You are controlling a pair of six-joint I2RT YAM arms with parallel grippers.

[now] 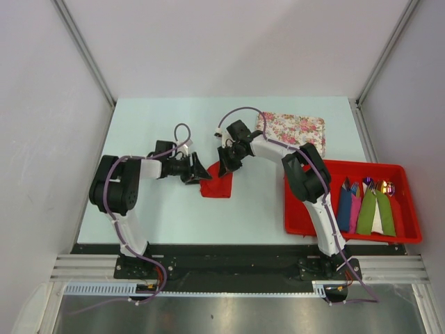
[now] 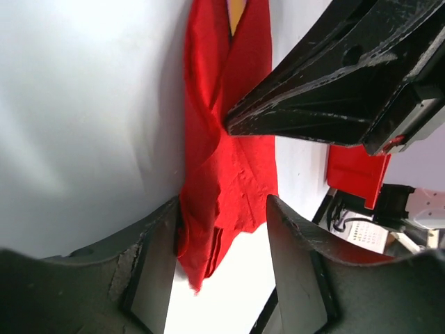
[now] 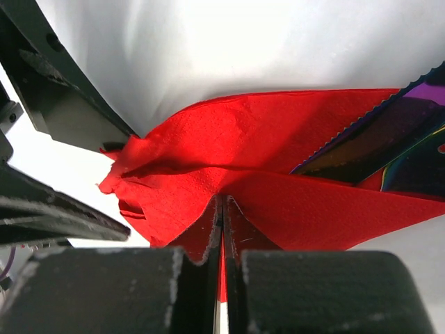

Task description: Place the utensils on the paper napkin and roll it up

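The red paper napkin [image 1: 217, 184] lies folded and bunched on the table between my two grippers. My right gripper [image 1: 227, 167] is shut on a raised fold of the napkin [image 3: 278, 139], its jaws pressed together [image 3: 222, 202]. The dark purple iridescent utensils [image 3: 396, 142], one with a serrated edge, lie wrapped inside the napkin; they are hidden in the top view. My left gripper [image 1: 197, 171] is open around the napkin's near corner [image 2: 229, 174], which rests against its left finger [image 2: 149, 271]. The left gripper [image 2: 224, 209] grips nothing.
A floral mat [image 1: 292, 131] lies at the back right. A red tray [image 1: 300, 209] at the right holds blue [image 1: 345, 203], pink [image 1: 356, 209] and green [image 1: 384, 213] napkin rolls with cutlery. The right gripper's black body [image 2: 348, 76] is close above the left fingers.
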